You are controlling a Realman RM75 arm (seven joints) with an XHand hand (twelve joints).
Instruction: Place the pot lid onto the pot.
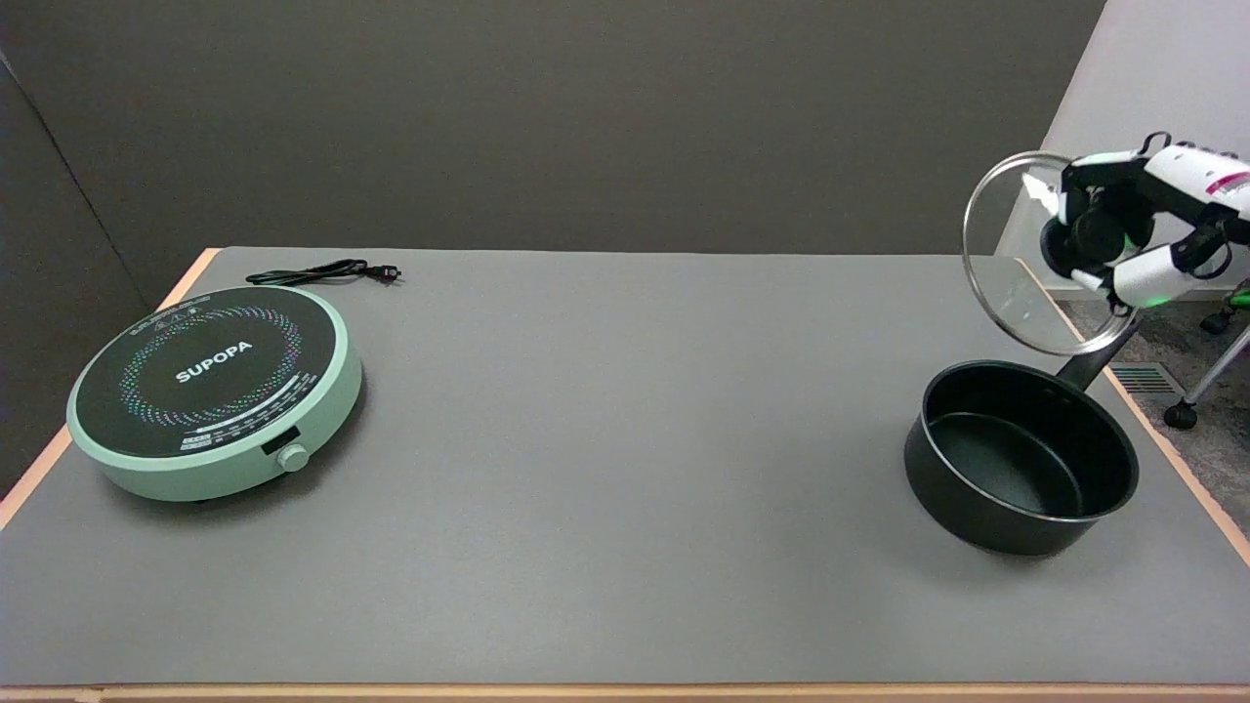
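— One black pot [1020, 457] is sitting open at the near right of the grey counter [605, 439], its handle pointing away to the right. What is lying further left?

— Further back on the left, a green induction cooker [217, 389] is resting flat, its black cord [322, 273] lying behind it.

— And the glass pot lid [1016, 264]?

— It is hanging tilted in the air above the pot's far side, apart from the rim. The right hand [1138, 234] is holding it, fingers [1152, 275] clamped around its black knob.

right arm [1211, 176]: cut by right edge | pot handle [1094, 366]: partly behind pot lid [1016, 244]
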